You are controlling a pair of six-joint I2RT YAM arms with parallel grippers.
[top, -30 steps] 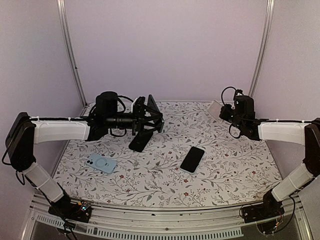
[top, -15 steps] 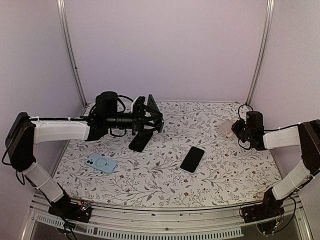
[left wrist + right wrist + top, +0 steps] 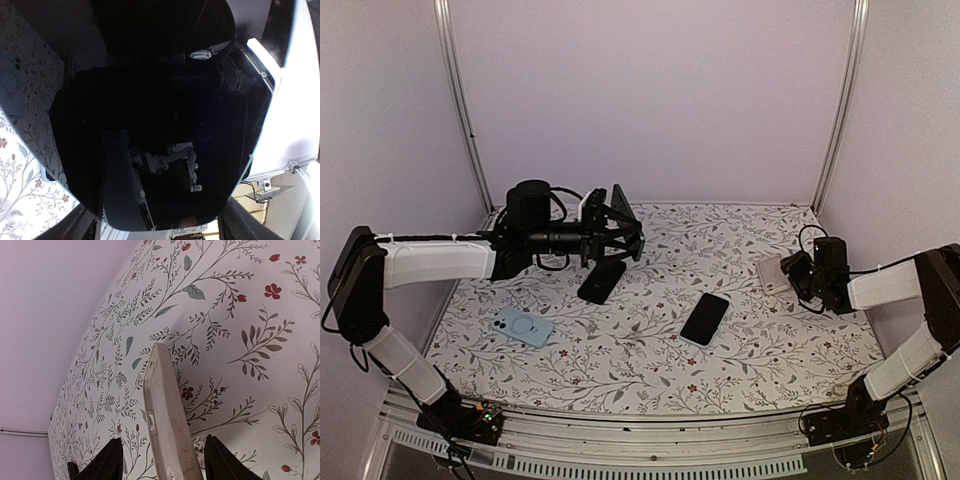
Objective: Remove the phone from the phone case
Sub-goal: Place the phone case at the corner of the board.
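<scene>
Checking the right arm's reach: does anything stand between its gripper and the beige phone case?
Nothing visible does. The beige plastic phone case lies flat between the open jaws of the right gripper, on the flowered table cover.

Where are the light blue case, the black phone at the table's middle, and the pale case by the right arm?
light blue case (image 3: 523,326), top view, middle of its back.
black phone (image 3: 705,318), top view, middle of its face.
pale case (image 3: 167,432), right wrist view, its side edge.
</scene>
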